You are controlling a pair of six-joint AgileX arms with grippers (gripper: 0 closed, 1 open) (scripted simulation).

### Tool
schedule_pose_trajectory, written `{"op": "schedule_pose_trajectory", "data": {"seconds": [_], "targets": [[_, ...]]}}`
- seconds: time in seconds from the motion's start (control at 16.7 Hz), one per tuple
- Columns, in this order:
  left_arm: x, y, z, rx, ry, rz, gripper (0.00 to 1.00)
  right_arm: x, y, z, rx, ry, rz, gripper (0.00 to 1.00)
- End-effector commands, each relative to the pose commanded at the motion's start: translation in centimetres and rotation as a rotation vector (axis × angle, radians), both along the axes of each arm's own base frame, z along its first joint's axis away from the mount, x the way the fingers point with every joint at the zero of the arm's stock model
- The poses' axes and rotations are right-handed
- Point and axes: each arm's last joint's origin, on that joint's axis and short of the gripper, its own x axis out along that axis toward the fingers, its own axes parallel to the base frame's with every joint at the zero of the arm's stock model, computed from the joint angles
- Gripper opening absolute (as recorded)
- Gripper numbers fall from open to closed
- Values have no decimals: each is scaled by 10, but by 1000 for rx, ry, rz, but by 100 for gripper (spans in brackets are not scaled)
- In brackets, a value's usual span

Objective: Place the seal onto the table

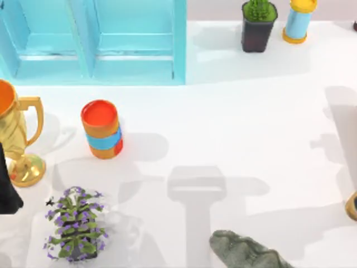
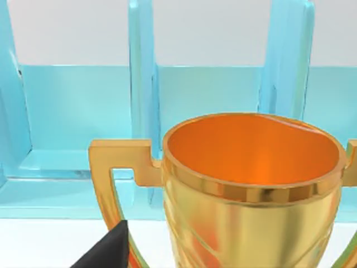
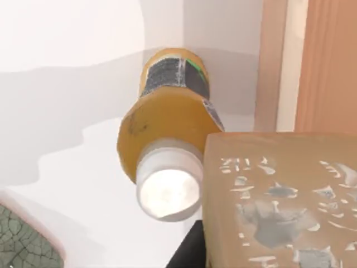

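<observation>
Your right gripper [image 3: 240,254] has hold of the seal [image 3: 279,201]. In the right wrist view one dark finger [image 3: 189,254] lies against the block's edge, and the jaws stand as wide as the block between them. The seal sits close in front of that camera, its tan face with flaked white marks turned towards the lens. It is up off the worktop [image 3: 67,111], not resting on it.

Beyond the seal and lower down, a bottle [image 3: 167,145] with an orange body, a dark label and a white cap stands on the worktop, seen cap-first. A corner of the grey-green figure [image 3: 22,240] shows near it. You get the seal's place from this wrist view: above the worktop, just beside the bottle.

The top view gives you the wider layout. The figure [image 1: 245,251] lies at the near edge, with an orange cup [image 1: 102,129] and a purple-flowered plant [image 1: 75,223] towards the left. The blue shelf [image 1: 95,44] is at the far left corner.

Your left gripper [image 2: 106,251] is parked at the left side, just beside the gold trophy [image 2: 251,190]. The left wrist view looks into the trophy's bowl with the shelf behind it. You cannot tell how far that gripper is open.
</observation>
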Motion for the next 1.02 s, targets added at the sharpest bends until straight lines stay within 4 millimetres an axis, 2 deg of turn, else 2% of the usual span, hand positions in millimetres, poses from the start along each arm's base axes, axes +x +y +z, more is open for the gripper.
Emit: {"op": "schedule_pose_trajectory", "data": {"seconds": [0.12, 0.36, 0.48, 0.6, 0.66, 0.78, 0.9, 1.02], "targets": [[0, 0, 0, 0, 0, 0, 100, 0, 1, 10, -10, -36, -25, 0], [0, 0, 0, 0, 0, 0, 100, 4, 17, 53, -15, -197, -106, 0], [0, 0, 0, 0, 0, 0, 100, 16, 33, 69, 2, -260, -140, 0], [0, 0, 0, 0, 0, 0, 100, 37, 53, 71, 25, -281, -163, 0], [0, 0, 0, 0, 0, 0, 100, 51, 66, 66, 35, -274, -167, 0], [0, 0, 0, 0, 0, 0, 100, 81, 95, 43, 44, -225, -161, 0], [0, 0, 0, 0, 0, 0, 100, 109, 126, 5, 37, -154, -135, 0], [0, 0, 0, 0, 0, 0, 100, 128, 155, -37, 25, -88, -95, 0]]}}
